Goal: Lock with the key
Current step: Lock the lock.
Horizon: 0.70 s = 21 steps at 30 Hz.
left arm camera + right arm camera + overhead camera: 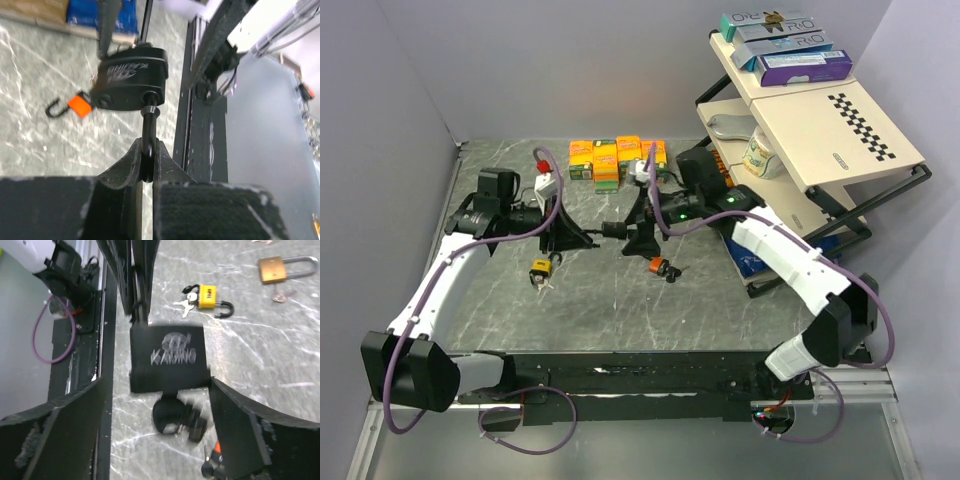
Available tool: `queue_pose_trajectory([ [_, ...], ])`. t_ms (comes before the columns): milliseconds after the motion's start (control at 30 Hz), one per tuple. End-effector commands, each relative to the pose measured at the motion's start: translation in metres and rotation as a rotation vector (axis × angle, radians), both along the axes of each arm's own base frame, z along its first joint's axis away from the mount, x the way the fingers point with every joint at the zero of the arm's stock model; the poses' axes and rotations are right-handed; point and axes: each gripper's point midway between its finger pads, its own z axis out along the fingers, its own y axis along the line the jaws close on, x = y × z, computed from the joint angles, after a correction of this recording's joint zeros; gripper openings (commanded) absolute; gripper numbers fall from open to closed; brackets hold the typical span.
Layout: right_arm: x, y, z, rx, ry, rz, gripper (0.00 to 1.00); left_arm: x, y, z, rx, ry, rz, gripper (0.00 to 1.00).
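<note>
From above, the black padlock (612,230) hangs over the bench (500,310) between both arms. At the left wrist, the left hand (147,162) pinches its shackle, likely steadying the body. At the right wrist, the right hand (157,385) is spread around the body, with the key (175,419) just beyond and other padlocks on the bench to the right.

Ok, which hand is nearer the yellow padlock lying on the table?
Left. The left hand is just beyond the yellow padlock, slightly right of it; the right hand is farther right, past the black padlock the left holds.
</note>
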Motion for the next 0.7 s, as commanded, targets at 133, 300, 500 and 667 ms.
queue_pose_trajectory([
  [133, -0.010, -0.012, 0.058, 0.177, -0.119, -0.034, 0.97, 0.002, -0.006, 0.077, -0.163, -0.102, -0.003, 0.01],
  [300, -0.011, -0.011, 0.065, 0.217, -0.148, -0.025, 0.98, -0.002, -0.009, 0.090, -0.172, -0.128, -0.013, 0.01],
  [500, -0.015, -0.006, 0.080, 0.290, -0.197, 0.038, 0.98, -0.011, -0.014, 0.103, -0.198, -0.156, -0.032, 0.01],
  [667, -0.017, -0.001, 0.085, 0.322, -0.178, 0.079, 0.93, -0.014, -0.016, 0.113, -0.221, -0.145, -0.034, 0.01],
])
